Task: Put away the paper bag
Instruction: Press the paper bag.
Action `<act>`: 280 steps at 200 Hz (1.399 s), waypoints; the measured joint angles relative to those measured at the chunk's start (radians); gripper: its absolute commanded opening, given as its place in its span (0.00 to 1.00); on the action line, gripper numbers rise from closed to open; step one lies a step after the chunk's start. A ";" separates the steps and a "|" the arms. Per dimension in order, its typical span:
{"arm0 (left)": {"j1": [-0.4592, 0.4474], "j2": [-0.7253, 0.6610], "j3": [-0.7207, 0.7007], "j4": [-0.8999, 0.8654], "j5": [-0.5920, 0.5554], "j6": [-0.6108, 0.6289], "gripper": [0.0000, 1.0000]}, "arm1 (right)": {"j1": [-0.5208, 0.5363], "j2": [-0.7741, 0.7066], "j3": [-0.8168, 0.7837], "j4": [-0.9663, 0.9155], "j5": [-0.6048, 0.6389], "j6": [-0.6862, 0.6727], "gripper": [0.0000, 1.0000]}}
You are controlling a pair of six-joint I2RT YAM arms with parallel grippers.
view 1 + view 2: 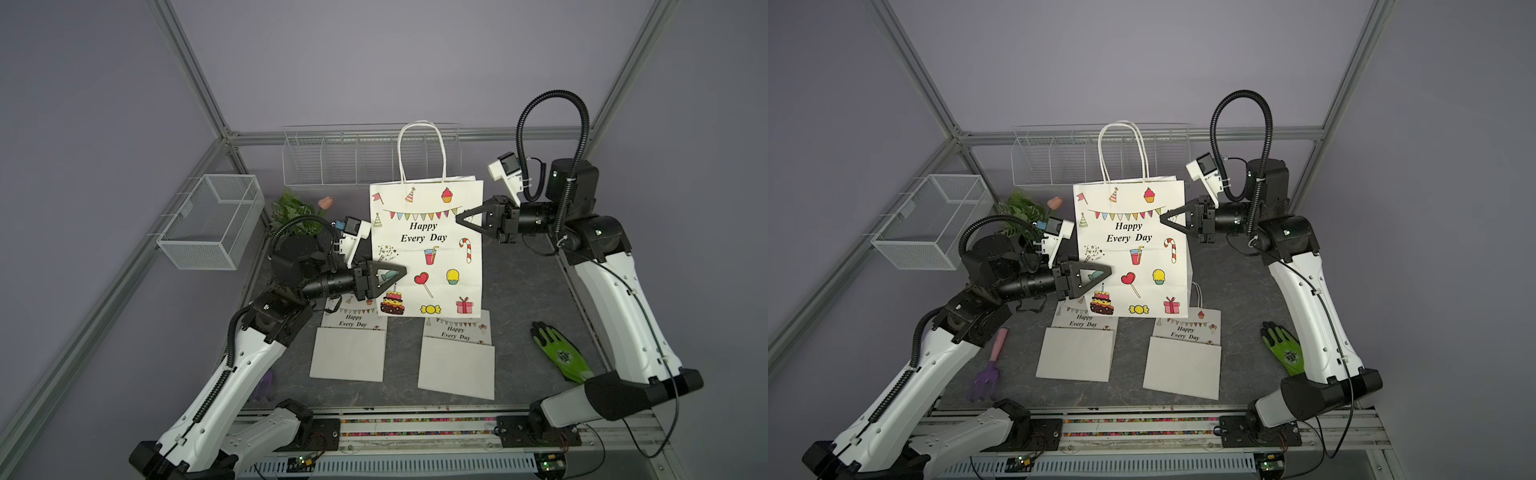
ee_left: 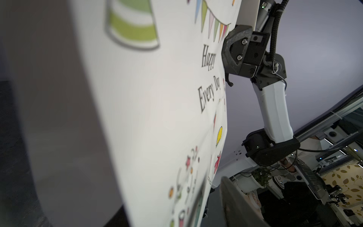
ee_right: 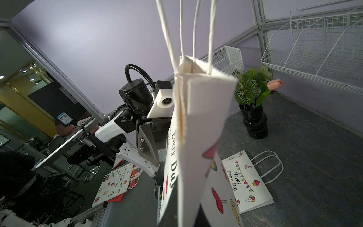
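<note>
Right tool (image 1: 458, 217) pinches 1 upright paper bag (image 1: 428, 253) near 2 flat bags (image 1: 348, 353) (image 1: 457, 368).

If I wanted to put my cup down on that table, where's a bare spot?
Widest bare patch: the back right of the table, between the paper bag, the glove and the right arm. Another lies behind the bag, beside the vase. The front is crowded: two flat bags with only a thin strip between them.

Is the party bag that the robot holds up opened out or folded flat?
Opened out. In the right wrist view the paper bag has its top edge open, a side panel spread out. It hangs upright.
</note>
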 measured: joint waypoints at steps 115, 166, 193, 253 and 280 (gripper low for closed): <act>0.000 0.009 0.040 -0.016 -0.009 0.042 0.24 | -0.038 -0.084 -0.156 0.199 -0.076 0.112 0.07; 0.000 0.012 0.064 0.002 0.011 0.031 0.04 | -0.038 -0.084 -0.156 0.149 -0.059 0.076 0.07; 0.000 0.031 0.068 0.003 0.011 0.026 0.00 | -0.042 -0.085 -0.156 0.142 -0.053 0.072 0.07; -0.002 0.053 0.079 -0.014 -0.017 0.046 0.98 | -0.044 -0.097 -0.156 0.139 -0.055 0.073 0.07; 0.013 0.031 0.095 -0.073 -0.092 0.108 0.98 | -0.045 -0.114 -0.194 0.193 -0.101 0.102 0.07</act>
